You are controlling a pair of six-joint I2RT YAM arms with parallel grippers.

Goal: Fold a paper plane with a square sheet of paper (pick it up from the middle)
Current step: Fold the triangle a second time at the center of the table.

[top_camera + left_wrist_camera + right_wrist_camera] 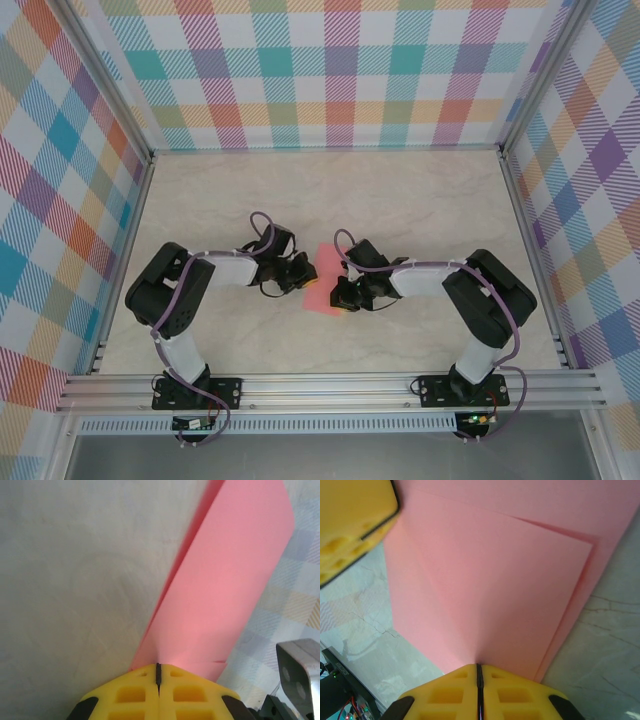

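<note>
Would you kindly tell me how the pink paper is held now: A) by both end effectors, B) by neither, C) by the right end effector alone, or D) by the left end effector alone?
A: the left end effector and right end effector each pinch the pink paper.

Folded paper (490, 580) pinched in right fingers (445, 695); left fingers (350, 520), seemingly, top-left.
</note>
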